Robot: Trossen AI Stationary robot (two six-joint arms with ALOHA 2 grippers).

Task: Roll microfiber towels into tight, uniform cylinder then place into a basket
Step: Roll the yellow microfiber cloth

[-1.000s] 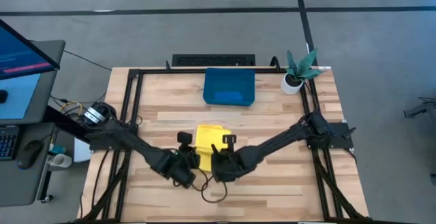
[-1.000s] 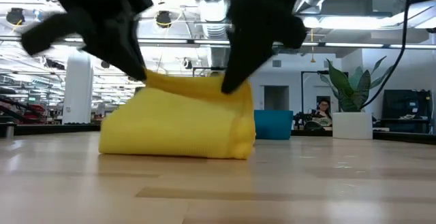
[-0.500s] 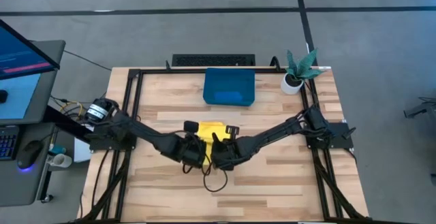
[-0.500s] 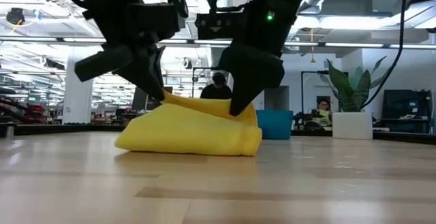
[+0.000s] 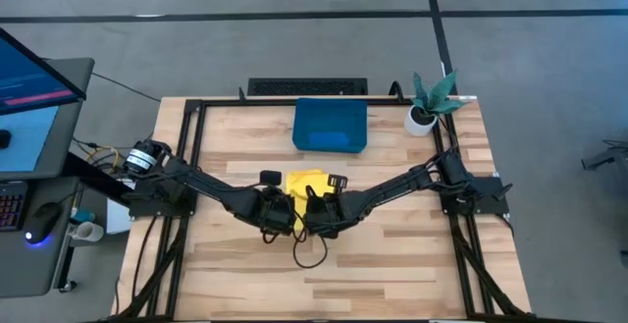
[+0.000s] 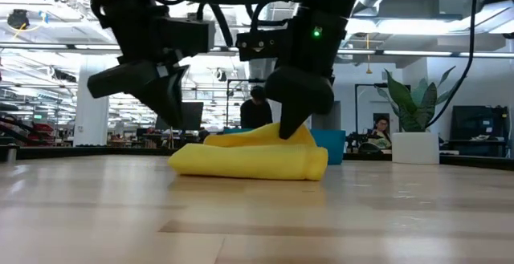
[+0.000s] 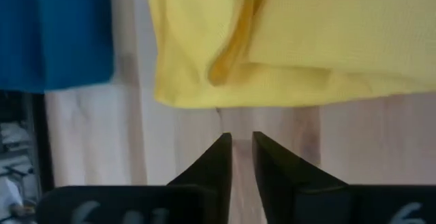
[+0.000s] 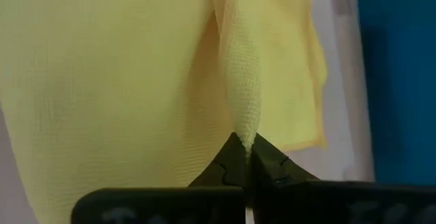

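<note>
The yellow towel (image 5: pixel 306 182) lies in a low folded heap on the table's middle, with a rounded fold along its near side (image 6: pixel 249 164). My right gripper (image 8: pixel 245 149) is shut on a ridge of it and comes down on it in the low view (image 6: pixel 291 127). My left gripper (image 7: pixel 242 142) stands just short of the towel's edge, its fingers a narrow gap apart and empty. In the low view it hangs clear of the cloth (image 6: pixel 173 103). The blue basket (image 5: pixel 331 125) stands at the far middle. I cannot make out the blue towel apart from it. My right gripper pinches a raised ridge of the yellow towel (image 8: pixel 244 125) between its two fingertips. The fingers come from above, pointing down. The cloth peaks up under them (image 6: pixel 283 132), and the rest of the towel lies on the table.
A small white pot with a green plant (image 5: pixel 427 105) stands at the far right corner. Black frame rails (image 5: pixel 186 156) run along the table's sides. Loose cables (image 5: pixel 312 256) lie near the grippers. A monitor and desk (image 5: pixel 29 97) stand beyond the left edge.
Both grippers have gone toward the table's far edge and down, carrying the towel's raised edge over. The towel has sunk from a tall tent into a low folded heap. My left gripper has let go of it and now stands apart from the cloth.
</note>
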